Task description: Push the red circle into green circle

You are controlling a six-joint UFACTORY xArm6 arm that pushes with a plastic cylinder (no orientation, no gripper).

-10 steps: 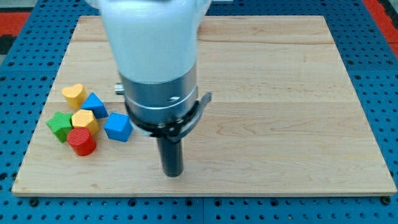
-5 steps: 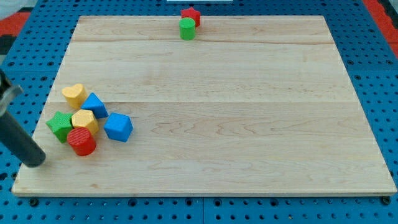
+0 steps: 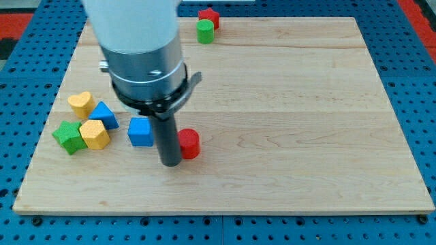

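Observation:
The red circle (image 3: 189,143) stands on the wooden board (image 3: 286,122), a little left of the middle and toward the view's bottom. My tip (image 3: 170,163) is right beside it, touching its lower-left side. The green circle (image 3: 205,31) stands at the view's top edge of the board, far above the red circle, with a red star-shaped block (image 3: 209,15) just behind it. The arm's white and grey body (image 3: 139,47) covers part of the board's upper left.
A blue cube (image 3: 141,132) sits just left of my rod. Further left lie a yellow heart (image 3: 81,103), a blue triangle (image 3: 104,114), a yellow hexagon (image 3: 95,134) and a green star (image 3: 68,136) in a cluster near the board's left edge.
The red circle has moved from the left cluster rightward to beside my tip. My rod has come back from the far left. The blue cube and yellow hexagon shifted slightly.

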